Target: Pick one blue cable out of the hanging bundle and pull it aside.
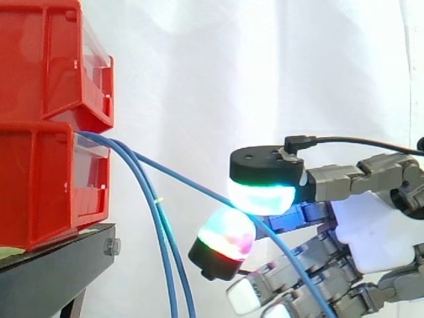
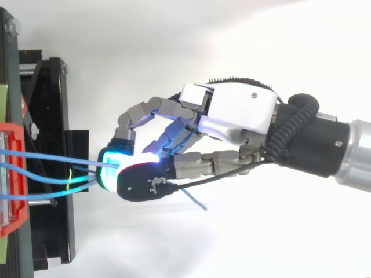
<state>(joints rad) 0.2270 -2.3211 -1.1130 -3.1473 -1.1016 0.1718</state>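
Hand: your hand (image 2: 232, 110) is reaching in from the right and pinching one thin strand between two glowing fingertips (image 1: 262, 195). The other fingers are curling loosely below.
Taken strand: the blue cable (image 1: 192, 187) is leaving the front of the lower red bin (image 1: 40, 179). It is slanting down to the right, passing between the two pads and running on under the palm.
Rest of bundle: the other blue cables (image 1: 164, 258) are hanging steeply from the same bin front. They are beside the black stand (image 1: 53, 271) and well apart from the pads.
Step in hand: by my reading you are drawing the strand aside, since it is already lying at an angle off its neighbours.
Doing it well: you should be squeezing evenly on both pads and pulling smoothly away from the bins. Pull sideways rather than down, so the gap to the hanging pair is widening.
Watching for: the strand is looking thin and slick, so it is likely to be sliding through the pinch. A loose blue end (image 2: 194, 200) is poking out behind the pads, probably this strand's tail.
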